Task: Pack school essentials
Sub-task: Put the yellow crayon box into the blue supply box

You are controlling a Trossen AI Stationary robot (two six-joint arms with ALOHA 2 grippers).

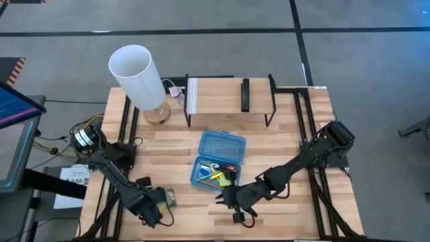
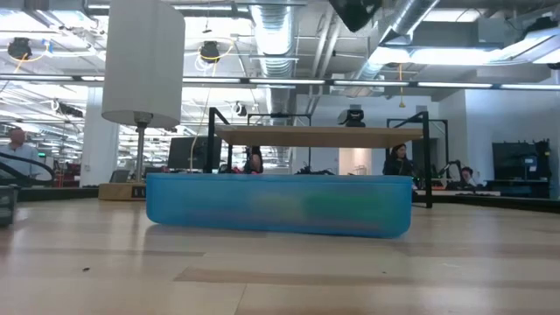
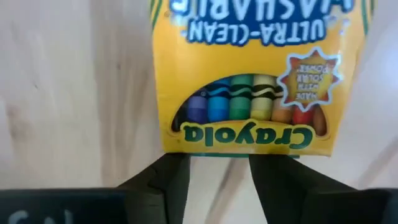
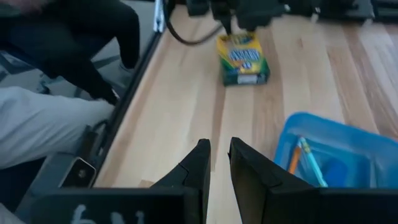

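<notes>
The yellow-green crayon box [image 1: 170, 197] lies flat on the table near its near-left corner, and shows large in the left wrist view [image 3: 249, 81]. My left gripper [image 3: 219, 165] is open at the box's left end. The blue case [image 1: 198, 176] stands open mid-table, its lid [image 1: 222, 144] laid back toward the far edge. Yellow and orange pencils [image 4: 295, 155] and a teal pen [image 4: 311, 168] lie inside. My right gripper [image 4: 219, 149], fingers almost together and holding nothing, hovers by the case's near right corner [image 1: 220, 196]. I cannot make out the scissors or the sticky-note pad. My left gripper has its fingertips [image 3: 171, 171] right against the crayon box's end with the brand name [image 3: 249, 146], one on each side of that end's middle. I cannot tell whether they touch it. The box lies flat on the table.
A white lamp [image 1: 138, 77] stands at the far left on a round wooden base [image 1: 158, 113]. A low shelf on black legs [image 1: 228, 97] spans the far edge, with a black bar [image 1: 246, 95] on it. A person's light-clad leg [image 4: 50, 124] shows beside the table edge.
</notes>
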